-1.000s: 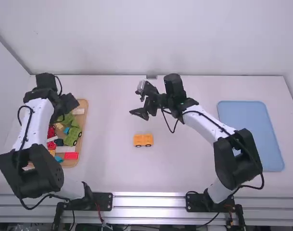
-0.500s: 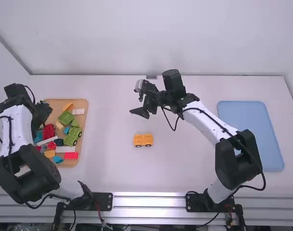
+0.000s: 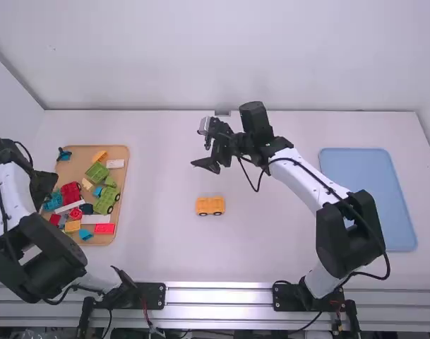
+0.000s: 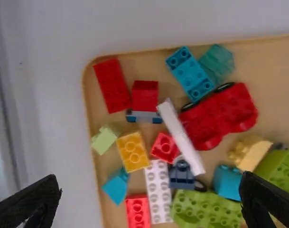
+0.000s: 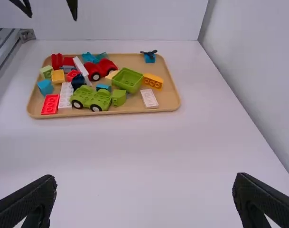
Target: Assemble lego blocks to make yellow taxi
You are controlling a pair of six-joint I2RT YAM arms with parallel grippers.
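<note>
1. You have the yellow car block (image 3: pixel 210 205) upright on the table, between the two arms, well apart from the wooden tray (image 3: pixel 124 185). Judge it light, stiff and hard to harm, though its smooth plastic can slip and its wheels may let it roll.
2. Take it low across its long sides, square to the faces; brace it there when you press a piece on, as a skewed push could tip it.
3. Your likely next pick is a yellow part. Grip the yellow studded block (image 4: pixel 133 151) by its side walls, leaving the studs free; its neighbours crowd your fingertips.
4. Your left gripper (image 4: pixel 151 178) is spread wide above the tray, empty; your right gripper (image 5: pixel 145 178) is also open and empty.
5. Count three wheeled vehicles: the yellow one, a red car (image 5: pixel 100 69), a green car (image 5: pixel 91 99).
6. In the tray, count three white pieces, two deeper yellow blocks and one pale yellow piece.
</note>
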